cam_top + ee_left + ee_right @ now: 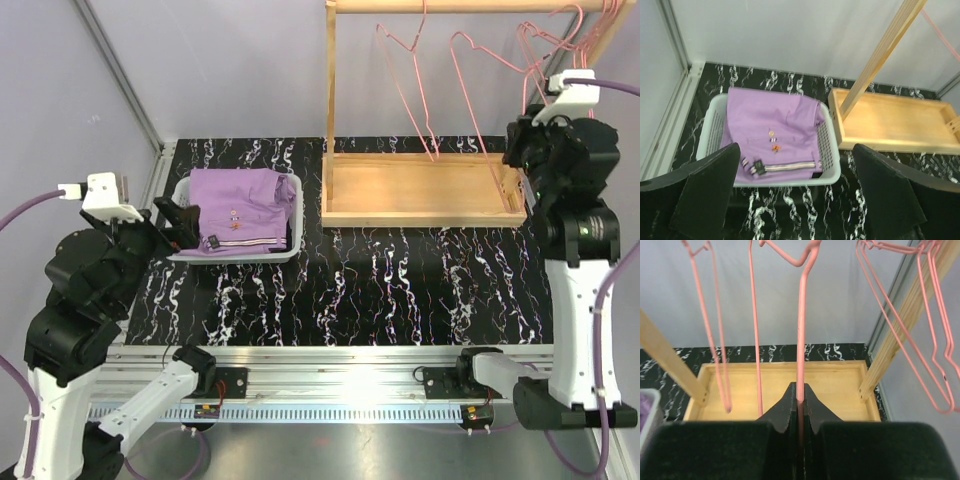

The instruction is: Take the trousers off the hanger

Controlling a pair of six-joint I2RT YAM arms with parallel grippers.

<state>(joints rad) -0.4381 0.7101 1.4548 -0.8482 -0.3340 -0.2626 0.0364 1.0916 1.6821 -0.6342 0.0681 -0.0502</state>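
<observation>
Purple trousers (243, 205) lie folded in white basket (235, 257), L side of surface (400, 290), off hangers. L gripper (796, 155) spread wide nr basket, holding nothing. R gripper (799, 405) clenched on pink wire hanger (801, 340) at wooden rack (330, 120).

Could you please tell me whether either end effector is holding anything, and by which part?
The right end effector pinches a pink wire hanger by a straight side wire; the left end effector holds nothing.
</observation>
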